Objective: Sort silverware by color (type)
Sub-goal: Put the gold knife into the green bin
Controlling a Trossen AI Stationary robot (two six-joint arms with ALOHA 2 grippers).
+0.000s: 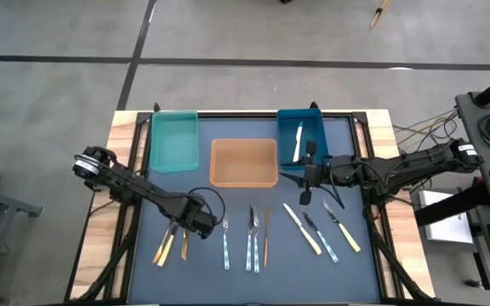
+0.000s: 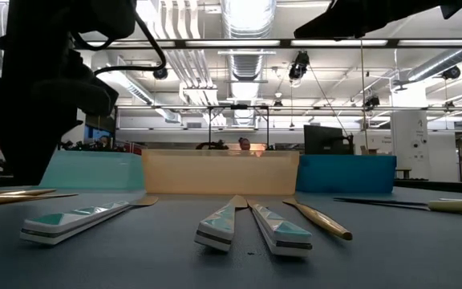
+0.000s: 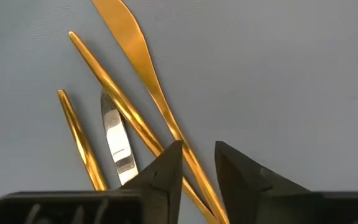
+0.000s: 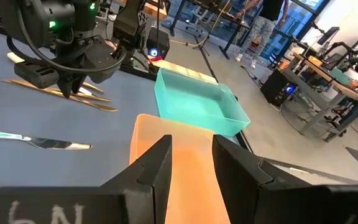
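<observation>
The left arm reaches in from the table's left edge, elbow low, and its left gripper (image 1: pixel 183 228) points down over the gold cutlery (image 1: pixel 170 244) at the front left. In its wrist view the jaws stand slightly apart, straddling a slim gold knife (image 3: pixel 143 65) without pinching it. Beside that lie two thin gold handles and a polished silver blade (image 3: pixel 115 140), crossing one another on the smooth dark mat.

The right arm stretches in from the right edge, its right gripper (image 1: pixel 307 178) hovering just in front of the blue bin (image 1: pixel 316 126); the jaws are parted and hold nothing. A silver piece (image 1: pixel 298 140) lies inside that bin.

The teal bin (image 1: pixel 174 140) and orange bin (image 1: pixel 243 161) are shallow translucent rectangles along the back. Pieces with teal-and-white handles (image 1: pixel 253 239) lie at front centre, cream-handled ones (image 1: pixel 321 228) at front right, well apart, with bare mat between groups.
</observation>
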